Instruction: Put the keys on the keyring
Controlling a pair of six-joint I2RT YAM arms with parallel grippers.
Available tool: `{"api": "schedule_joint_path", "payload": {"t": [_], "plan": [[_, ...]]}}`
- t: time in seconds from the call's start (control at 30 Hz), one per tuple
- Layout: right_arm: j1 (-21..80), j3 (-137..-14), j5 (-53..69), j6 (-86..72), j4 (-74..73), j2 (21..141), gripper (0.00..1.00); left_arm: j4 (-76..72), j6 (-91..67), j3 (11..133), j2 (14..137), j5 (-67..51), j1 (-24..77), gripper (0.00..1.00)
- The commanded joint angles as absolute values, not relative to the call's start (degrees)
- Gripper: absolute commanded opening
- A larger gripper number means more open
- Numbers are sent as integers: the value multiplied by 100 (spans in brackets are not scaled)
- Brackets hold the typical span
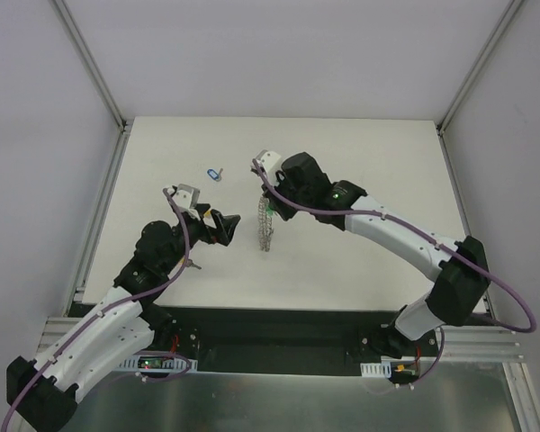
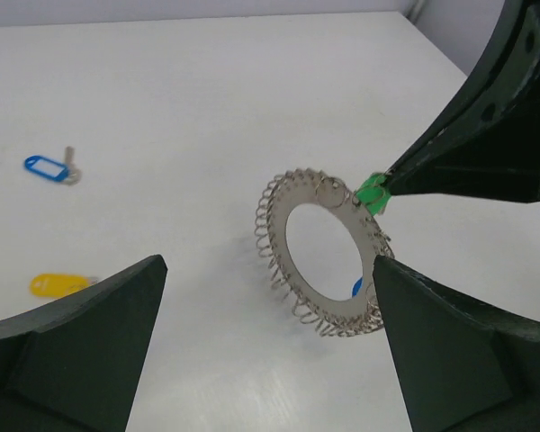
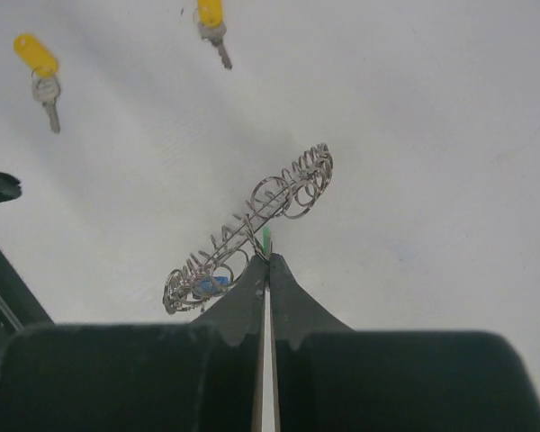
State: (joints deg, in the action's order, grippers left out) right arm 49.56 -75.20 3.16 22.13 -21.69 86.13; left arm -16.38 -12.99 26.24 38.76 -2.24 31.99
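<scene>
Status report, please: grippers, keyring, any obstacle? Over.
Left gripper open, facing keyring. Right gripper shut on green key at its rim, keyring upright. Blue key, yellow key loose on table. Nothing in the way.

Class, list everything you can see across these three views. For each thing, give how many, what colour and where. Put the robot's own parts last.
keyring: one, grey metal, held upright above the table between the two grippers
green key: one, green, at the keyring's rim
blue key: one, blue, loose on the table, apart from the keyring
blue piece: one, blue, low on the keyring, too small to tell more
yellow keys: two, yellow, loose on the table
table: one, white
left gripper: one, black, open, empty, facing the keyring
right gripper: one, black, shut on the green key
</scene>
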Motion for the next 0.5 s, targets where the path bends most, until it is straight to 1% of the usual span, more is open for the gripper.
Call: {"api": "schedule_joint_path", "payload": {"t": [0.0, 0.1, 0.17, 0.33, 0.47], "plan": [[4896, -8296, 70, 1960, -1723, 9113, 1, -818, -1090, 2426, 3219, 843, 3120, 99], [4861, -8446, 35, 1908, -1644, 9499, 1, -484, -976, 2461, 2980, 1028, 3120, 99], [4852, -8289, 35, 1802, -1591, 9658, 1, -309, -862, 2513, 2910, 1090, 3120, 99], [4860, -7419, -237, 1249, -1275, 9817, 1, -211, -817, 2496, 2716, 1564, 3120, 99], [4913, -6498, -325, 818, -1195, 9581, 1, -220, -791, 2505, 2759, 1591, 3120, 99]]}}
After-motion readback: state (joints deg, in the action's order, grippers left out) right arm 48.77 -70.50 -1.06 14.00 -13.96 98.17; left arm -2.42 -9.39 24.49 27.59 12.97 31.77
